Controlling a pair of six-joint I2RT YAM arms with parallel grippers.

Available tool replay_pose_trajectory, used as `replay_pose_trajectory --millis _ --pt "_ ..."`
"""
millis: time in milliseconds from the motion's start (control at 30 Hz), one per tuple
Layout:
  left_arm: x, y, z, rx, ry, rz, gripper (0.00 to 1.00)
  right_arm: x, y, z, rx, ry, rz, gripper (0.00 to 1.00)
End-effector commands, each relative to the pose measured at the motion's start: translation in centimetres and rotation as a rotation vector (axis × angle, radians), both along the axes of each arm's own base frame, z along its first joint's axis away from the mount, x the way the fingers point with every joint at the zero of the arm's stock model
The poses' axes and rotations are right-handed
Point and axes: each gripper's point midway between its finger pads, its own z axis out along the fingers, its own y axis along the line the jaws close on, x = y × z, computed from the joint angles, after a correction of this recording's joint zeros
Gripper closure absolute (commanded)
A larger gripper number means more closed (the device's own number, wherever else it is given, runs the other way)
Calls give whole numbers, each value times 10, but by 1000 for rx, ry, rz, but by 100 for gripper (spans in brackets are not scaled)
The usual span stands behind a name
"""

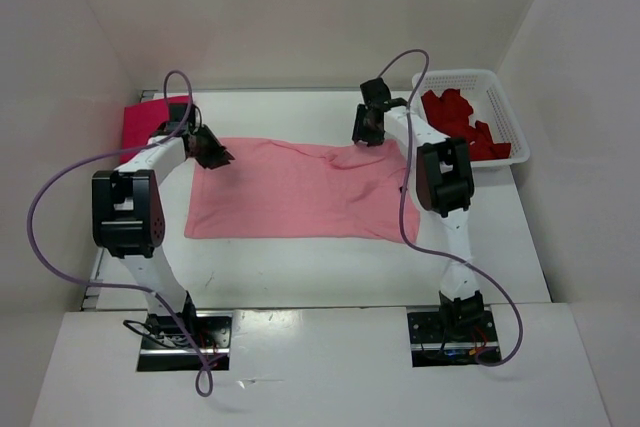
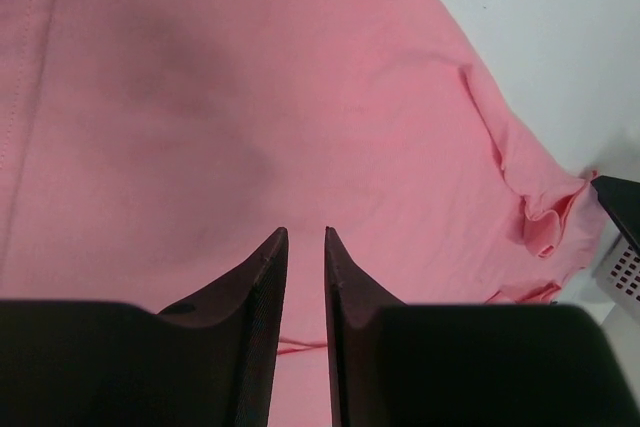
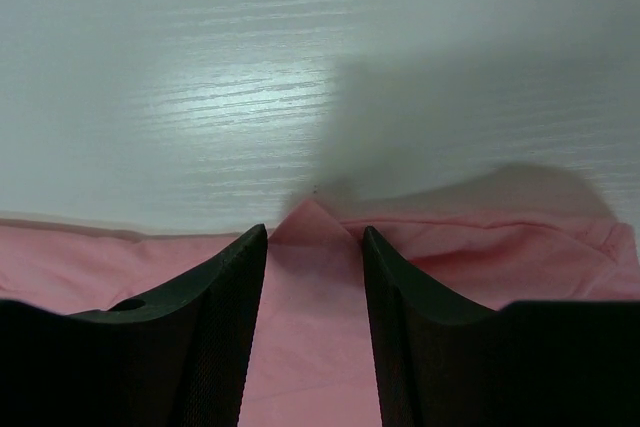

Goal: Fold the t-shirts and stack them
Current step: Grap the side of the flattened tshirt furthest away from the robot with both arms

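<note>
The desk carries the light pink t-shirt spread nearly flat across its middle, long side running left to right. Both arms are stationed at its far edge, so the step in hand is judged to be the first fold, bringing the far edge toward the near edge. To do this well, both corners should rise together and travel at an even pace. That would keep the cloth taut between the arms, and the loose wrinkling toward the right far corner should be drawn out before the edge is laid down. The white basket sits at the desk's far right corner and holds the dark red t-shirt in a heap. The magenta t-shirt lies at the far left corner. The left gripper stands over the pink shirt's far left corner. Its jaws are narrow with cloth showing in the slit, and whether they grip cannot be told. The right gripper is at the shirt's far edge toward the right. Its jaws are partly closed, with a peak of pink cloth tented up between them, not yet pinched.
</note>
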Motion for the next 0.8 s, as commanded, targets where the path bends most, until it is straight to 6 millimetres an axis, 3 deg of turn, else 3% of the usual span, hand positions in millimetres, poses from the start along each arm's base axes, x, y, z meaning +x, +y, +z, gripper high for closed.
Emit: replay_pose_trajectory --millis 0,233,500,533,633,767 --pt "15 4 1 12 -29 11 72 5 8 8 -10 -14 37 51" --pt "18 5 -8 12 -17 11 72 11 13 0 2 -2 47 51" --pt "18 5 -13 11 -6 11 72 16 13 -2 -6 -6 41 77" --pt "21 5 -10 12 -15 11 72 19 14 7 0 -24 41 82" --pt "24 6 -7 19 -26 16 72 19 12 23 -2 -50 35 82" --pt "31 11 6 16 -56 33 72 18 4 59 -15 -119 9 83"
